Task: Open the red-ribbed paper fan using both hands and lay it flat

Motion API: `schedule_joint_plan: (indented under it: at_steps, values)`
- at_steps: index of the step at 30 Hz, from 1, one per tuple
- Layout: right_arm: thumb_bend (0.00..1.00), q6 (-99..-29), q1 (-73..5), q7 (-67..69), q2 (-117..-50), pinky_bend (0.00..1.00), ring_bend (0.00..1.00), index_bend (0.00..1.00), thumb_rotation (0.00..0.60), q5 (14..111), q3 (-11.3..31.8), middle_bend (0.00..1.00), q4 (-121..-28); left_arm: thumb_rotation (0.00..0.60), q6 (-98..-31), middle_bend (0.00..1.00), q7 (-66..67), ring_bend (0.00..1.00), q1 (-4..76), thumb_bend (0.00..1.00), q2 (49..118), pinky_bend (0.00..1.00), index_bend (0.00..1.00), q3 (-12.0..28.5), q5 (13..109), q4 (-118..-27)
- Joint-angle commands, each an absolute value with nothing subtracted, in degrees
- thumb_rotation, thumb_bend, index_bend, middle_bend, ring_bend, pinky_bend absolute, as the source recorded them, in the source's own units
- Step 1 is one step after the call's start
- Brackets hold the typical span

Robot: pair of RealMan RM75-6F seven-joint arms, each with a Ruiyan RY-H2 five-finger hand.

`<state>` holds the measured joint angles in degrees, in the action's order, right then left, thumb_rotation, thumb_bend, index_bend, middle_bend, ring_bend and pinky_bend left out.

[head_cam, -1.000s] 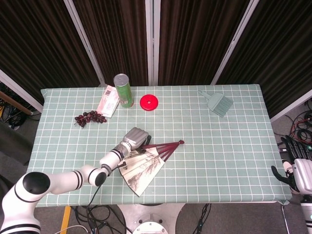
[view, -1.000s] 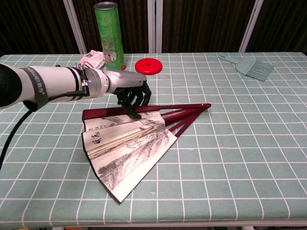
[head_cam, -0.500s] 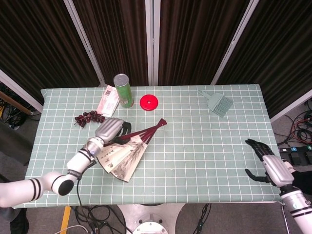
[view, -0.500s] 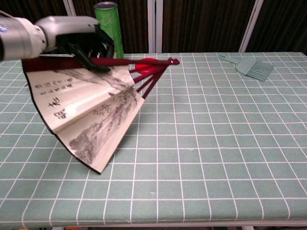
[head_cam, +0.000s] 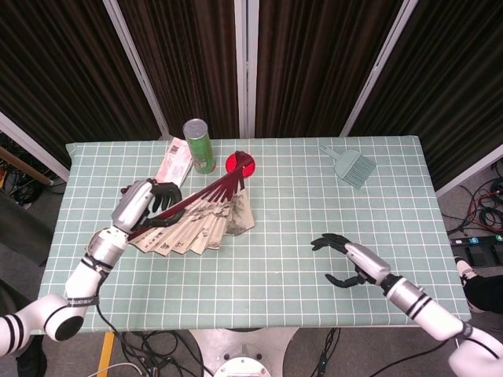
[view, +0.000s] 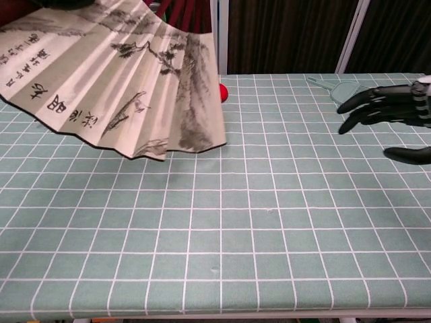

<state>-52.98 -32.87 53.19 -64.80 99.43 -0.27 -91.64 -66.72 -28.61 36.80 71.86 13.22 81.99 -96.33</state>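
The paper fan [head_cam: 196, 232] has dark red ribs and ink painting on cream paper. It is partly spread and lifted off the green checked table [head_cam: 314, 204]. My left hand [head_cam: 145, 206] grips its top red rib at the left. The ribs run up to the pivot near the red lid. In the chest view the fan [view: 121, 81] fills the upper left, close to the camera. My right hand [head_cam: 346, 259] hovers over the table's right half, holding nothing with its fingers spread, well apart from the fan. It shows as the right hand [view: 394, 114] at the chest view's right edge.
A green can [head_cam: 200, 145] and a snack packet [head_cam: 174, 161] stand at the back left. A red lid [head_cam: 242, 162] sits partly behind the fan's pivot. A grey-green brush [head_cam: 352, 166] lies at the back right. Dark grapes [head_cam: 126, 190] peek out by my left hand.
My left hand has raised the fan and carried it left and back, and the fan has spread wider. My right hand has come in from the right edge over the table.
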Motion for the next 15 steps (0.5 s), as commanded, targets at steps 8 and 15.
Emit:
schedule_joint_plan:
  at_steps: [8, 15]
  values:
    - [0.32, -48.2, -39.4, 47.9, -72.3, 0.0, 0.0, 0.15, 0.6, 86.8, 8.1, 0.19, -88.8, 0.6, -69.8, 0.71, -27.2, 0.71, 36.4, 0.34, 70.2, 0.78, 0.59, 13.3, 86.7, -98.8]
    - [0.32, -42.9, -43.8, 44.4, -75.0, 0.0, 0.0, 0.15, 0.6, 78.7, 12.5, 0.17, -90.0, 0.6, -71.6, 0.71, -25.7, 0.71, 36.5, 0.34, 70.0, 0.78, 0.6, 13.3, 88.9, -100.3]
